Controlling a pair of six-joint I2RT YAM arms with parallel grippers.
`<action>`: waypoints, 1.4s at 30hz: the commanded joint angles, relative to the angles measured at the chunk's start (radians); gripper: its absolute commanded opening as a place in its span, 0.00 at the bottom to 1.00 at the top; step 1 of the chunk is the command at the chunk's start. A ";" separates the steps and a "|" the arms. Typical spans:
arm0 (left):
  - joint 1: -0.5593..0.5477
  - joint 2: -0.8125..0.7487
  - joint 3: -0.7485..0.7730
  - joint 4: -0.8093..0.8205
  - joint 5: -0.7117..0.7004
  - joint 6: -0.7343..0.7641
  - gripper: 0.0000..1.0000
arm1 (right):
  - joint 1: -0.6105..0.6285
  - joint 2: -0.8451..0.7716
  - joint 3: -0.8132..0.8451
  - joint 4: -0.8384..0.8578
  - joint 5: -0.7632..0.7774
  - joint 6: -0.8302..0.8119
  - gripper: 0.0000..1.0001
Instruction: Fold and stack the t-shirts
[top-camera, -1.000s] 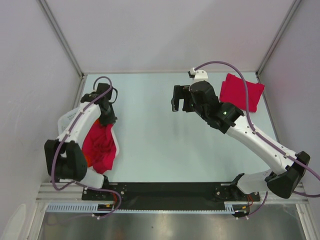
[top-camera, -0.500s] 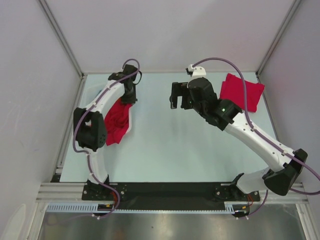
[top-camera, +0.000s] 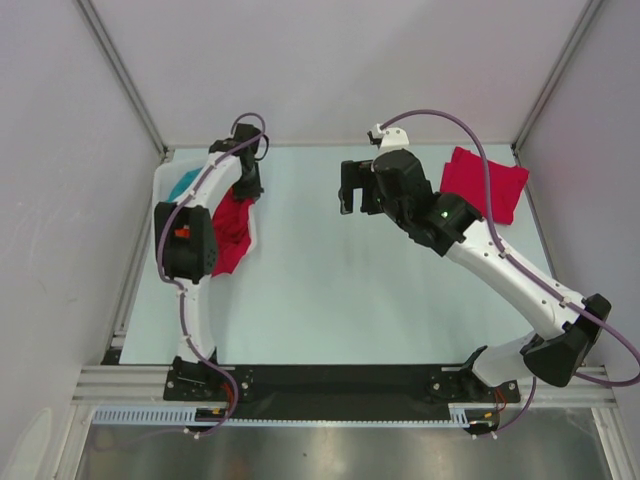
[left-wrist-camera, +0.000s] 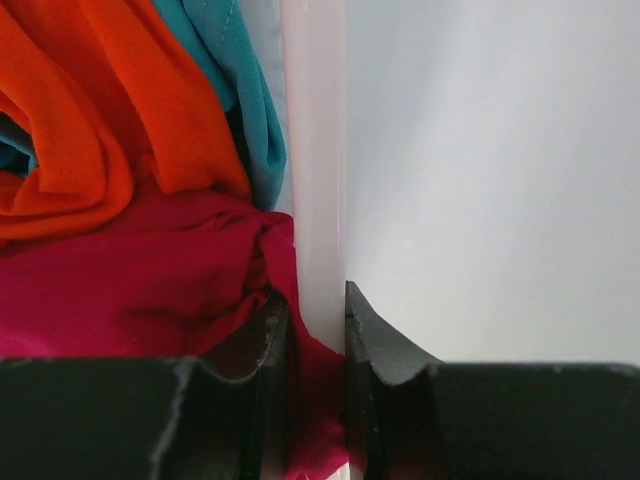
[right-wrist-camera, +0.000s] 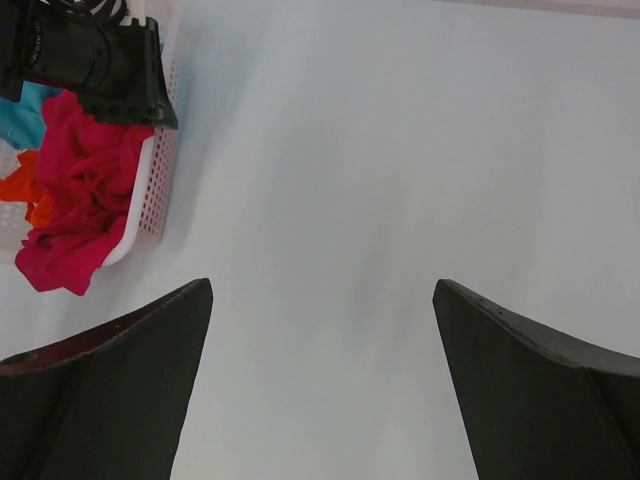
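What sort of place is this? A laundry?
Probably a robot test cell, not a laundry: a left arm and right arm bolted to one table, plain panels around it, a basket of shirts.

Basket (top-camera: 163, 186) is sitting on the table (top-camera: 330, 290). A loose t-shirt (top-camera: 232, 225) is spilling over the basket's right rim, with other clothes (left-wrist-camera: 90, 110) lying inside the basket. My left gripper (left-wrist-camera: 315, 320) is straddling that rim. A folded t-shirt (top-camera: 482, 185) is lying well right of the basket, and my right gripper (top-camera: 356, 198) is hovering between basket and folded t-shirt.
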 joint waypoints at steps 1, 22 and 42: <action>0.088 -0.004 -0.166 -0.014 -0.120 0.025 0.00 | -0.004 0.005 0.047 -0.007 0.022 -0.026 1.00; 0.294 -0.391 -0.736 0.147 -0.014 -0.015 0.00 | -0.006 -0.043 0.013 0.019 0.008 -0.031 1.00; 0.424 -0.830 -0.985 0.051 0.226 -0.106 0.39 | -0.018 -0.144 -0.053 0.032 0.009 -0.033 1.00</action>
